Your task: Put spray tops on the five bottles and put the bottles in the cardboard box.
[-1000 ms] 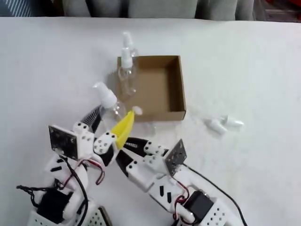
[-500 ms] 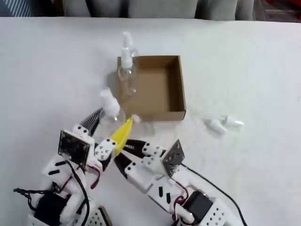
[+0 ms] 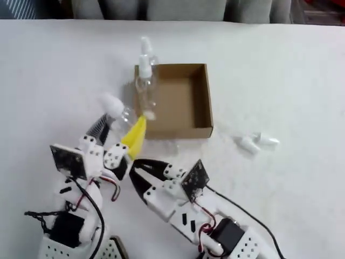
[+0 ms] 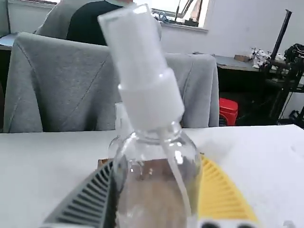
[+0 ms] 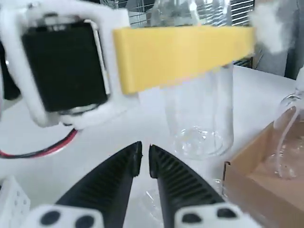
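Note:
My left gripper (image 3: 125, 120) is shut on a clear bottle (image 4: 154, 180) that carries a white spray top (image 4: 142, 71). Its grey finger (image 4: 90, 199) and yellow finger (image 4: 223, 194) press on either side, and it holds the bottle tilted just left of the cardboard box (image 3: 183, 100). My right gripper (image 5: 145, 152) sits low in front of that bottle (image 5: 199, 109), black fingers shut on nothing. Two more capped bottles stand at the box's far-left corner: one (image 3: 144, 48) behind it, one (image 3: 145, 83) against its left wall.
Loose white spray tops (image 3: 252, 142) lie on the white table to the right of the box. A faint clear shape (image 3: 168, 144) lies by the box's near wall. Grey chairs line the table's far edge.
The left gripper has swung the held bottle up and to the left, the spray top now further from the box's near corner. The right gripper has pulled back slightly leftward.

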